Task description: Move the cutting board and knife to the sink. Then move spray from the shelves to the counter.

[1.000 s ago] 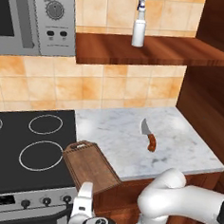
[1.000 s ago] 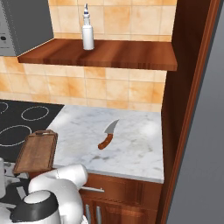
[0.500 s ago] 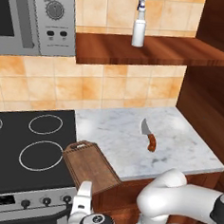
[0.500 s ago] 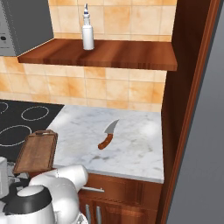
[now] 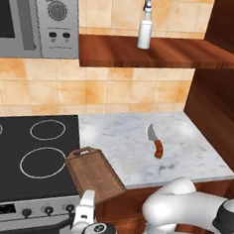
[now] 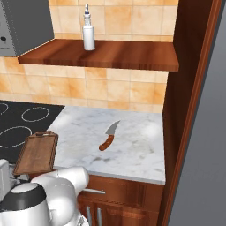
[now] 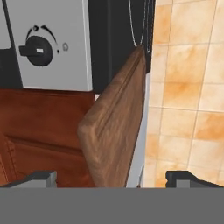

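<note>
The brown cutting board (image 5: 95, 175) lies on the front edge of the counter (image 5: 191, 149) beside the stovetop, its near end sticking out past the edge. In the hand view, the cutting board (image 7: 114, 131) appears edge-on, and its near corner sits between the wide-apart fingertips (image 7: 40, 177) of my open gripper (image 7: 111, 179). My gripper (image 5: 86, 212) hangs in front of the board, at about its height. The knife (image 5: 157, 142) lies on the marble, to the right of the board. The spray (image 5: 144, 29) stands on the shelves (image 5: 164, 53). The sink is out of view.
A black stovetop (image 5: 26, 156) with ring burners lies to the left, with control knobs (image 7: 38, 50) on its front panel. A microwave (image 5: 42, 18) hangs at the upper left. A tall dark wooden cabinet wall (image 6: 190, 88) closes off the counter's right end.
The hand has shifted slightly left, in front of the board. The board, the knife and the spray have not moved.
</note>
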### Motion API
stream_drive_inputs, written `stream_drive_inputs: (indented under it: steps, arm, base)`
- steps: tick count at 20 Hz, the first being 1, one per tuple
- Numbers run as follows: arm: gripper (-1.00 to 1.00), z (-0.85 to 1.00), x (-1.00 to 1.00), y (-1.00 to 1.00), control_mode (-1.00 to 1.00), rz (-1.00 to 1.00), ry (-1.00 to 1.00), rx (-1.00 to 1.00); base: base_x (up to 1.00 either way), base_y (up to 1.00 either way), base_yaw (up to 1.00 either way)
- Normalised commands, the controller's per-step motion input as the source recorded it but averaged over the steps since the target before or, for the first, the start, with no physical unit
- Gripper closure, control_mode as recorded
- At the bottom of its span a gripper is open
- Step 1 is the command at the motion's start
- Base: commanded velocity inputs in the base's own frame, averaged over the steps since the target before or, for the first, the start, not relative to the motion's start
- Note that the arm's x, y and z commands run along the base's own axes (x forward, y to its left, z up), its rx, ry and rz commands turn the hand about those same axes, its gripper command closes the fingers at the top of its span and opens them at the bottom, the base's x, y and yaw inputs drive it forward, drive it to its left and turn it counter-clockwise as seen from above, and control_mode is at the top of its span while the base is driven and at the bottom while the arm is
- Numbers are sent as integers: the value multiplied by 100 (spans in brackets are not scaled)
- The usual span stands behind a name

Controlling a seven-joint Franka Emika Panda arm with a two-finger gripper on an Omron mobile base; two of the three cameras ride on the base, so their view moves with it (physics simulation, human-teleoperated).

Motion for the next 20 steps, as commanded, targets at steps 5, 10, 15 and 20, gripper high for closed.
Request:
stream_drive_inputs:
  steps: [5,10,15,20]
  arm:
    - [-100,-9,9,6,-100,-1,-5,0]
    - [-100,-13,7,7,-100,-2,-6,-2]
    - [-100,-11,9,10,-100,-5,-8,0]
    - [-100,-9,9,8,-100,-6,-5,0]
  base:
    - [0,0,0]
    - [0,0,0]
    - [0,0,0]
    - [0,0,0]
